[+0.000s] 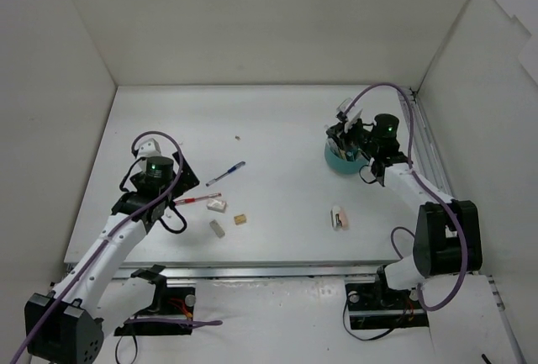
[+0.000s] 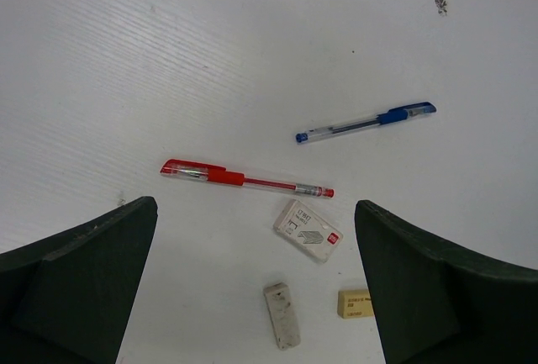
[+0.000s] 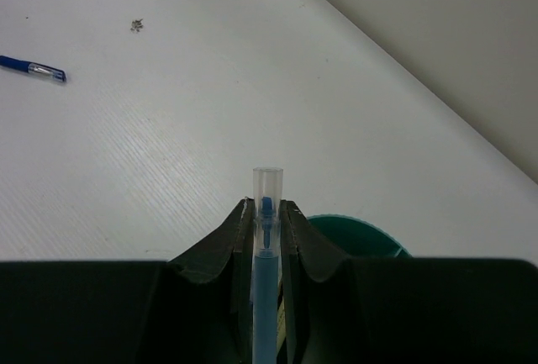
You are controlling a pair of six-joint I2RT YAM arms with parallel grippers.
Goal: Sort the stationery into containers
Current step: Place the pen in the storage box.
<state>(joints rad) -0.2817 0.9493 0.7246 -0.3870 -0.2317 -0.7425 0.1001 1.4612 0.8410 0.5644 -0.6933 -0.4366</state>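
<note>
Now: your right gripper [image 3: 267, 213] is pinched tight on a light-blue pen [image 3: 266, 271] with a clear cap, which runs lengthwise between the fingers. It hangs over the teal cup [image 3: 370, 236] at the far right of the desk [image 2: 168, 61]. Your left gripper [image 2: 254, 206] is spread wide, holding nothing and touching nothing. Below it lie a red pen [image 2: 244, 179], a blue pen [image 2: 366, 120] beyond, a printed white eraser [image 2: 308, 230] just beside the red pen's tip, then a grey eraser [image 2: 282, 315] and a tan eraser [image 2: 356, 303]. A pink-and-white eraser [image 1: 338, 217] lies well apart, towards the right arm.
</note>
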